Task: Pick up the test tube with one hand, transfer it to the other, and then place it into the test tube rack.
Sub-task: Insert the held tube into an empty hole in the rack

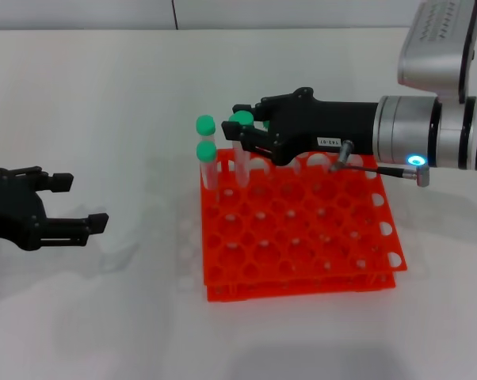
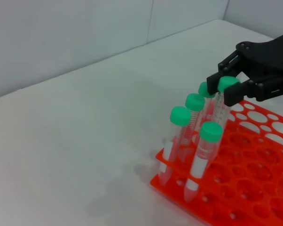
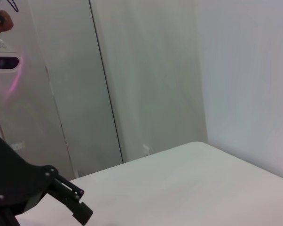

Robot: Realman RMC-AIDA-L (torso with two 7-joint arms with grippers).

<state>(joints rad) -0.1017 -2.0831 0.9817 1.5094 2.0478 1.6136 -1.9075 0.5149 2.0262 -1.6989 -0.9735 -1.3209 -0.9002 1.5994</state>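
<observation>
My right gripper (image 1: 245,133), black with a white label, on the arm with the blue ring, reaches in from the right. It is shut on the green cap of a test tube (image 1: 240,158). The tube hangs upright with its lower end at the back-left holes of the orange test tube rack (image 1: 302,237). The left wrist view shows this gripper (image 2: 228,84) pinching the cap over the rack (image 2: 254,188). My left gripper (image 1: 80,202) is open and empty, low over the table far left of the rack.
Other green-capped tubes (image 1: 206,158) stand in the rack's back-left corner, right beside the held one; the left wrist view shows several (image 2: 180,136). A white table (image 1: 104,317) lies all around. Part of a black gripper (image 3: 38,193) shows in the right wrist view.
</observation>
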